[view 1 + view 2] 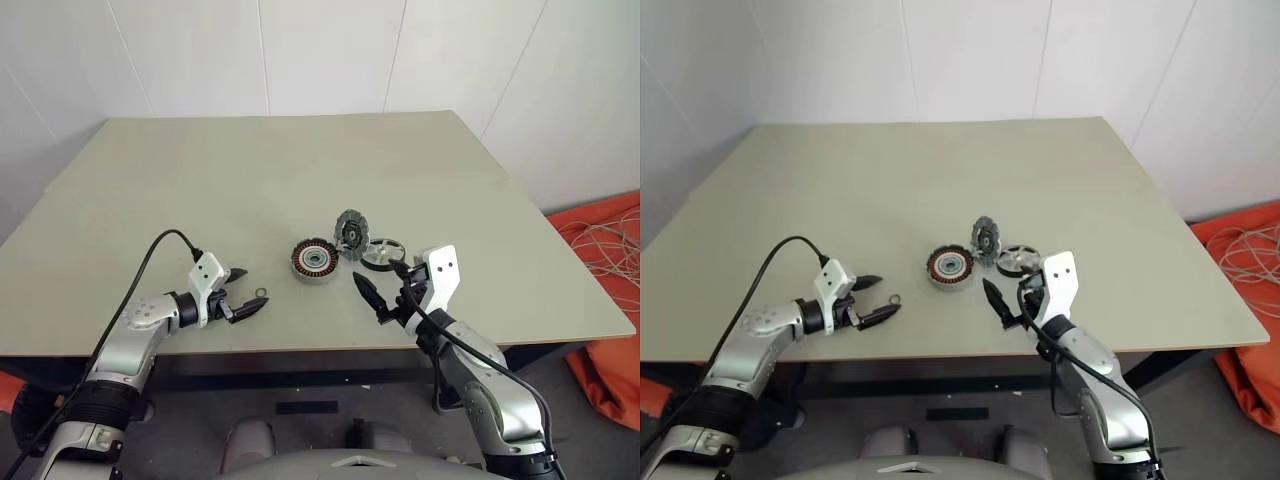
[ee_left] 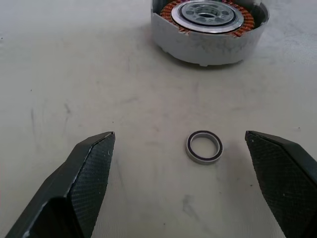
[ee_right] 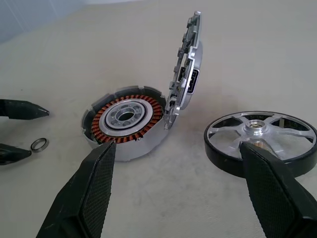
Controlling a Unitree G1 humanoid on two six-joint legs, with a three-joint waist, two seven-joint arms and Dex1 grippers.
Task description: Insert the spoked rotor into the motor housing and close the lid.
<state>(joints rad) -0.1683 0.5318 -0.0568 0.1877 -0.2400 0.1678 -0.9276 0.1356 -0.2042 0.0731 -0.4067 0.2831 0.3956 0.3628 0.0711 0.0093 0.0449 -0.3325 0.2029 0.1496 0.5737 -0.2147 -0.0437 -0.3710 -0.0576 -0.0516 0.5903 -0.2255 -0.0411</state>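
The motor housing (image 1: 314, 260), a round disc with coppery windings around a silver centre, lies flat on the table. The lid (image 1: 351, 234), a grey notched disc, stands on edge, leaning against the housing's right side. Just right of it lies the spoked rotor (image 1: 383, 253), black-rimmed with silver spokes. My left gripper (image 1: 250, 290) is open near the table's front edge, left of the housing, its fingers (image 2: 89, 173) either side of a tiny ring (image 2: 204, 147). My right gripper (image 1: 372, 298) is open and empty, low in front of the housing (image 3: 126, 119) and the rotor (image 3: 260, 141).
The pale table (image 1: 300, 170) stretches far back behind the parts, with its front edge close under both grippers. An orange cloth with white cords (image 1: 610, 240) lies on the floor to the right. White walls stand behind.
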